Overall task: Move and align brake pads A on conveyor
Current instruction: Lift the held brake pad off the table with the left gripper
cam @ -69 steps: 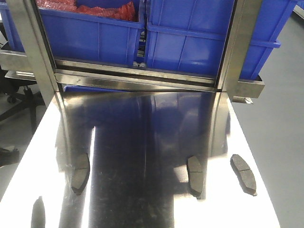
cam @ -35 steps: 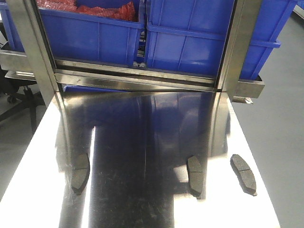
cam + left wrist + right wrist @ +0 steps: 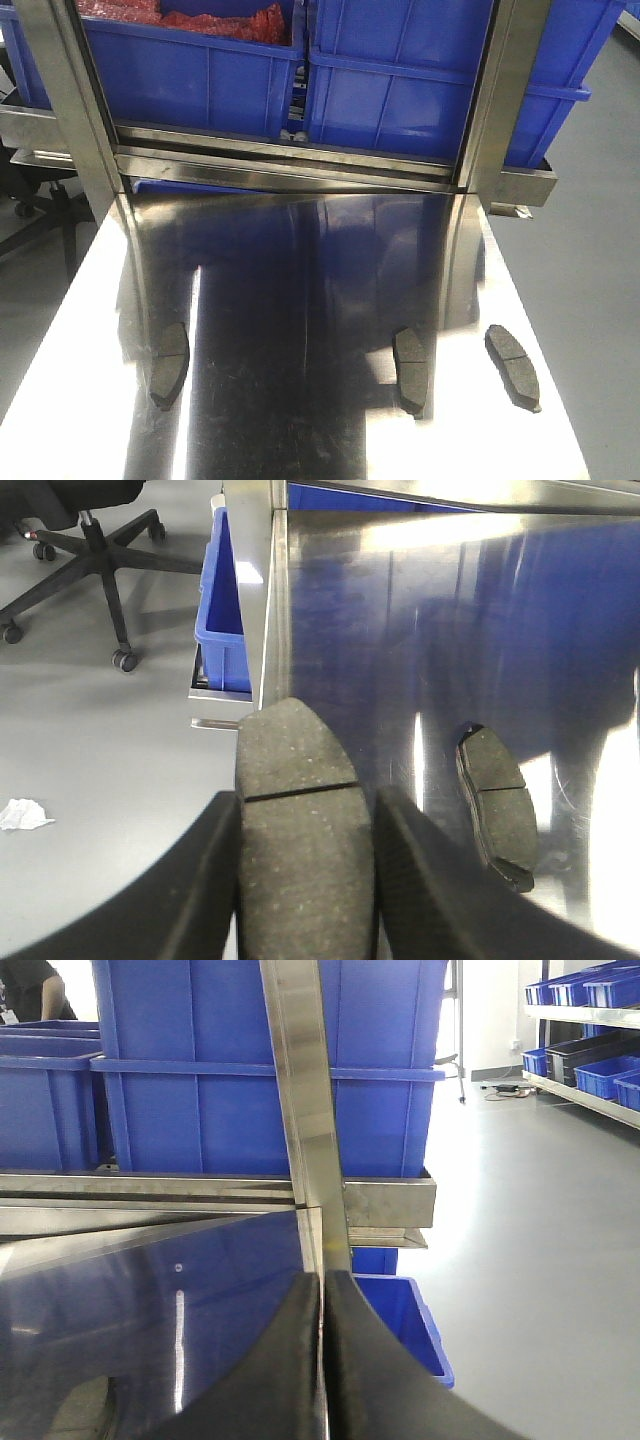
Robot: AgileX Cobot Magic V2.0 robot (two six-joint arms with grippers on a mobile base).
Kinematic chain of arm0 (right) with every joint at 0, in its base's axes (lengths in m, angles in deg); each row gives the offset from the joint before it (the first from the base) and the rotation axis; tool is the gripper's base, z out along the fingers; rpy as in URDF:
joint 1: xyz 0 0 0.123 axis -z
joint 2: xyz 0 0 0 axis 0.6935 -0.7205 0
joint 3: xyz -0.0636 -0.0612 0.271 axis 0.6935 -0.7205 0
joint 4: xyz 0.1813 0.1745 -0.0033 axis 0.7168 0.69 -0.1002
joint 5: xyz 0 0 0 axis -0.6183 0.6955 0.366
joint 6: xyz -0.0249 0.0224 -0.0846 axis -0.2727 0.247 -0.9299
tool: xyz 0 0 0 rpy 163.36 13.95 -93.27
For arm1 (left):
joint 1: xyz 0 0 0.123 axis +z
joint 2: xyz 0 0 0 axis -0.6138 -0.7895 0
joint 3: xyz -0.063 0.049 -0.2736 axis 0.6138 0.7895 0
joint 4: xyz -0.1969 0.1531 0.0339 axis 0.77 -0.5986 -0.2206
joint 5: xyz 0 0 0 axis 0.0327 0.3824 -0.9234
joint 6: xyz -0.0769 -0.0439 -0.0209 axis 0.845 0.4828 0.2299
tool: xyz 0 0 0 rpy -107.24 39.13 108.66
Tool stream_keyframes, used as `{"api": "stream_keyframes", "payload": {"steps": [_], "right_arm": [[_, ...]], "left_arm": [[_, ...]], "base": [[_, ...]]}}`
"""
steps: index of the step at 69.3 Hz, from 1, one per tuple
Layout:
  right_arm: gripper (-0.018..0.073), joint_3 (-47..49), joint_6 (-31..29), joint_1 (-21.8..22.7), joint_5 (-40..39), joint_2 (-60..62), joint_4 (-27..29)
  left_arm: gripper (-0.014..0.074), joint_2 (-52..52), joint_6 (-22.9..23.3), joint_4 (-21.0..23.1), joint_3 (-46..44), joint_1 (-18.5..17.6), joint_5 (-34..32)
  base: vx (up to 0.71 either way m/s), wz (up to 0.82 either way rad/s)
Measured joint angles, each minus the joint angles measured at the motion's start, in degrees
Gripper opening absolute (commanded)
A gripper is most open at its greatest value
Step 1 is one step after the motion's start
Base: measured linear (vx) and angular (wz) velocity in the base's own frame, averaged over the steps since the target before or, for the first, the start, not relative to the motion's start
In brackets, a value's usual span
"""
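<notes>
Three brake pads A lie on the shiny steel table (image 3: 300, 300): one at the left (image 3: 168, 366), one in the middle (image 3: 411, 370), one at the right (image 3: 513, 366). My left gripper (image 3: 305, 805) is shut on a fourth brake pad (image 3: 295, 755), held over the table's left edge, with its groove showing just beyond the fingertips. The left pad on the table (image 3: 497, 805) lies to the right of it. My right gripper (image 3: 322, 1278) is shut with nothing in it, near the table's right edge. The conveyor is out of view. Neither gripper shows in the front view.
Blue bins (image 3: 400, 80) stand on a steel frame behind the table, with upright steel posts (image 3: 505, 100) at both sides. An office chair (image 3: 90, 540) and a crumpled paper (image 3: 22, 814) are on the floor to the left. A blue bin (image 3: 400, 1325) sits below the table's right side.
The dark pad seen at the lower left edge of the front view earlier has left that view. The three pads on the table have not moved.
</notes>
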Motion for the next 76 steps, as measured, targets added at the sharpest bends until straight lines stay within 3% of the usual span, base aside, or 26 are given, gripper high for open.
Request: {"api": "stream_keyframes", "payload": {"steps": [76], "right_arm": [[-0.0003,0.0,0.0,0.0,0.0,0.0,0.0]], "left_arm": [[0.0129,0.0,-0.1,0.0,0.1,0.0,0.1]], "base": [[0.00,0.00]]}}
